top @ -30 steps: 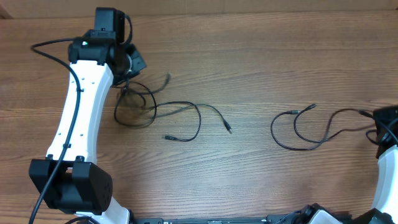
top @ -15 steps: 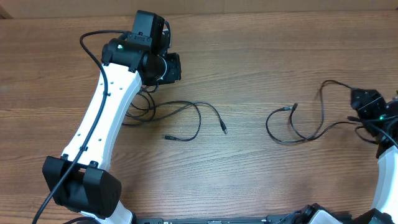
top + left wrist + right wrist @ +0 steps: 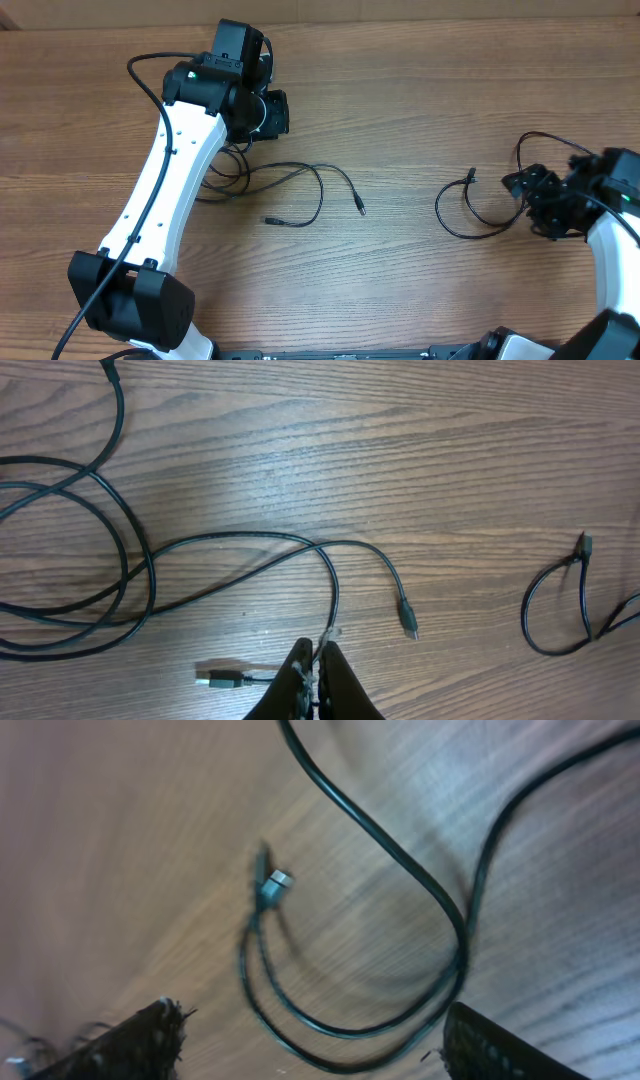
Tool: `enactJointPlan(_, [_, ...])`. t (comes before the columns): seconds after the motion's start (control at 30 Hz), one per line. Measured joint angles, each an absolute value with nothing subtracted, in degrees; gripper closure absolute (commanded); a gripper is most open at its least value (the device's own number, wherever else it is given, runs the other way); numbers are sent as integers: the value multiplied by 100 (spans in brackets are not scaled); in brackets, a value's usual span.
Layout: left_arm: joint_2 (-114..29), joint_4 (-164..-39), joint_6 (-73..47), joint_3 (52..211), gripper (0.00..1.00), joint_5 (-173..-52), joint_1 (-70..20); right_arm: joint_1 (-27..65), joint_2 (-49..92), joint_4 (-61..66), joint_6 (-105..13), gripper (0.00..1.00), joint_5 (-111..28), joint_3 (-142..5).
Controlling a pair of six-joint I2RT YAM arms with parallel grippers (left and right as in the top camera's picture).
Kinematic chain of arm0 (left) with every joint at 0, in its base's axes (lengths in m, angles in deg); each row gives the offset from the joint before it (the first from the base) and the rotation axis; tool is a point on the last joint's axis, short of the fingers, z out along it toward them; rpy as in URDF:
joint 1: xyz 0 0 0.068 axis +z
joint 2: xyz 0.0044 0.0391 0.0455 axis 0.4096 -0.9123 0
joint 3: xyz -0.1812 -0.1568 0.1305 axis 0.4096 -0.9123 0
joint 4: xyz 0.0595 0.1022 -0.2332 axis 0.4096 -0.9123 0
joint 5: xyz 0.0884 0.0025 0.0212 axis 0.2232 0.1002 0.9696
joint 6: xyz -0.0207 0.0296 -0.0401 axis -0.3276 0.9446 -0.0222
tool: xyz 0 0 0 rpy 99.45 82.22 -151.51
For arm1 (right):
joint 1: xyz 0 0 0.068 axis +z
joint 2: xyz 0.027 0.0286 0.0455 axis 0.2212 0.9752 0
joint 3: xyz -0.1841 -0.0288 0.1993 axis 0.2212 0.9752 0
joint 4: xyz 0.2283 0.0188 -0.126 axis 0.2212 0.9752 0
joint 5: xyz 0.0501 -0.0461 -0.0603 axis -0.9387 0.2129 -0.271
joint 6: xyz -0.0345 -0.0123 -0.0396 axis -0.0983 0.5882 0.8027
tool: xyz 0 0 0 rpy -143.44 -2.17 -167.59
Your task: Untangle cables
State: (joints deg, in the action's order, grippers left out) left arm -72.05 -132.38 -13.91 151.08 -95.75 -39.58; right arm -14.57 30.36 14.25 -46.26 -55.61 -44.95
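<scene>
Two thin black cables lie apart on the wooden table. The left cable [image 3: 318, 190] loops from under my left arm out to two plug ends [image 3: 408, 622]. My left gripper [image 3: 280, 112] hovers above it, shut [image 3: 317, 658]; the cord passes beneath its tips and nothing shows held. The right cable [image 3: 462, 222] forms a small loop with a plug [image 3: 272, 885] at its top. My right gripper [image 3: 530, 200] is at that loop's right side and open [image 3: 330, 1050]. Its fingers [image 3: 160, 1035] stand wide apart, and the loop [image 3: 460, 950] shows between them, lower down.
More of the left cable [image 3: 120, 570] coils in loose overlapping loops under and beside the white left arm [image 3: 165, 190]. The thicker black arm cable [image 3: 140, 75] arches over that arm. Bare wooden tabletop [image 3: 400, 120] separates the two cords.
My right gripper has opened and moved left toward the small loop, and the cord has dropped from it. My left arm swung right early on, then stayed put, shut.
</scene>
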Motion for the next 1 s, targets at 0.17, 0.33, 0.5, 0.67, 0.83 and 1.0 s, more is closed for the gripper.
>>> enactJointPlan(0.17, [-7205,-13297,-1391,15108,95,-9575,-3958,-1186,3582,1552,-4922,11,-4675,-4495])
enactJointPlan(0.33, [-7205,-13308,-1391,15108,96,-9575,-3958,-1182,4010,1251,-5339,23,-4002,-4493])
enactJointPlan(0.5, [-7205,-13321,-1391,15108,96,-9577,-3958,-1182,4128,588,-5555,47,-3729,-4493])
enactJointPlan(0.67, [-7205,-13325,-1393,15108,96,-9579,-3958,-1182,4133,265,-5643,55,-3296,-4495])
enactJointPlan(0.83, [-7205,-13329,-1393,15108,96,-9579,-3958,-1182,4133,252,-5805,61,-2918,-4495])
enactJointPlan(1.0, [-7205,-13332,-1393,15108,96,-9579,-3958,-1182,4133,304,-5909,91,-2800,-4493])
